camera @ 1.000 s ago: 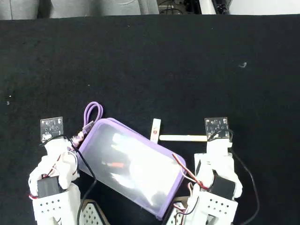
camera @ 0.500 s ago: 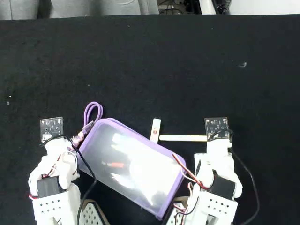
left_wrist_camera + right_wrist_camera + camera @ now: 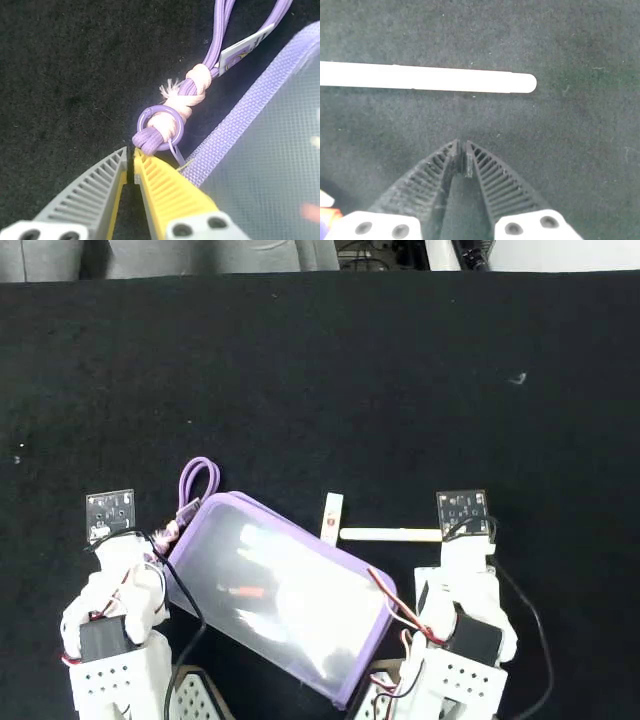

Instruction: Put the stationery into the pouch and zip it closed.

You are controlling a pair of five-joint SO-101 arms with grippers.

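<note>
Leftmost, the left arm [image 3: 112,615] sits at the near edge of the black tabletop [image 3: 350,370]. The left pincer [image 3: 131,156] is closed, its tips together just beside the purple ring [image 3: 161,127]. From that ring a knotted purple cord loop [image 3: 197,480] runs away from the arms. The pouch [image 3: 280,590], purple-edged with a clear face, lies slantwise between the two arms, and a reddish item shows faintly through it. Just beyond its far right edge lies a small white strip [image 3: 331,517], and beside that a long white stick [image 3: 390,534] lies flat on the tabletop. The right pincer [image 3: 461,150] is closed too, its tips near the stick but apart from it, on the right arm [image 3: 462,620].
</note>
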